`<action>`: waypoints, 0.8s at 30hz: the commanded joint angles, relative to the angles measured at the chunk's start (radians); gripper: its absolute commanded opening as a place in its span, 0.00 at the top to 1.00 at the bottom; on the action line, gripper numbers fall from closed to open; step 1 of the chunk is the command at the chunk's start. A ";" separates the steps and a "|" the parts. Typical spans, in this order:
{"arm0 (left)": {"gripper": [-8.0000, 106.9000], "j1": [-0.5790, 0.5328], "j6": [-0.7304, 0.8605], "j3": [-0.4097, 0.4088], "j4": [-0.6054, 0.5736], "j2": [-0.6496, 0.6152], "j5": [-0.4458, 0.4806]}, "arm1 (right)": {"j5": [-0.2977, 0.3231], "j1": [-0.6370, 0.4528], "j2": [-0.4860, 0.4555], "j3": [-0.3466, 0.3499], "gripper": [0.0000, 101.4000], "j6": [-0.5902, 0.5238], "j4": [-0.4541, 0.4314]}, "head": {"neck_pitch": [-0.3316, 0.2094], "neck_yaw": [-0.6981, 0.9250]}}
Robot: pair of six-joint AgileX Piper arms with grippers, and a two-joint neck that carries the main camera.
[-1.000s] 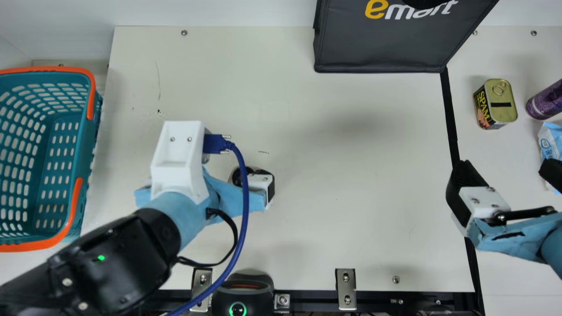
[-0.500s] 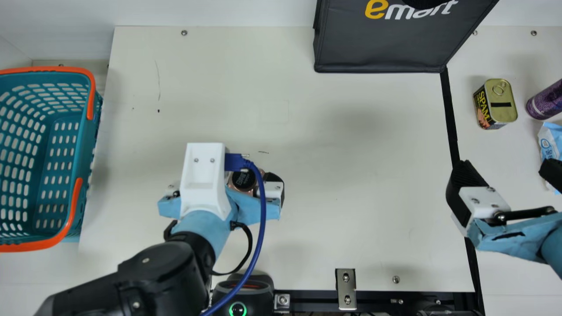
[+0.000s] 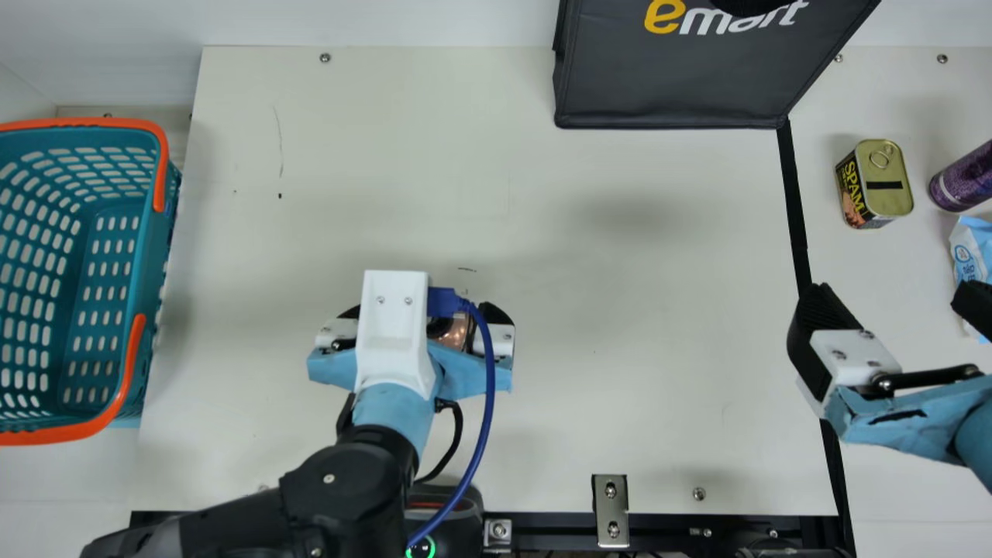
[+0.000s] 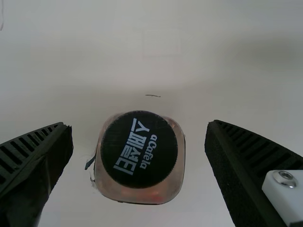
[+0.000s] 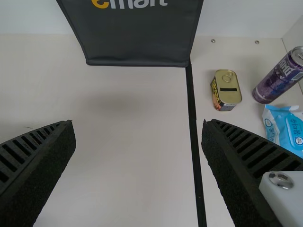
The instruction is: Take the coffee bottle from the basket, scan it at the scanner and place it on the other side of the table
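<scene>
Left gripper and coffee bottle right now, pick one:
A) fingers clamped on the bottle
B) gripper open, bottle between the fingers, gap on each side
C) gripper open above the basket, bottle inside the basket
B: the left wrist view shows the coffee bottle between the left gripper's spread fingers, with table visible on both sides of it.

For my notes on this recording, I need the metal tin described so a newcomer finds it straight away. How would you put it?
Start at the big dark bag and follow the black line from its lower right corner in the main view. Just right of that line is the tin. It is squat with a gold ring-pull lid, unlike the purple can and blue-and-white packet.
</scene>
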 commanded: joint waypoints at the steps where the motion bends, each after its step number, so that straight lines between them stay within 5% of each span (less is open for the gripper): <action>1: 0.26 -0.002 -0.008 0.004 0.013 0.004 -0.001 | 0.000 0.000 0.000 0.000 0.06 0.000 0.000 | -0.029 0.002; 14: 1.00 -0.013 -0.032 0.024 0.091 -0.017 0.004 | 0.000 0.000 0.000 0.000 0.06 0.000 0.000 | -0.029 0.002; 24: 1.00 0.020 0.171 0.048 0.022 -0.140 -0.100 | 0.000 0.000 0.000 0.000 0.06 0.000 0.000 | -0.029 0.002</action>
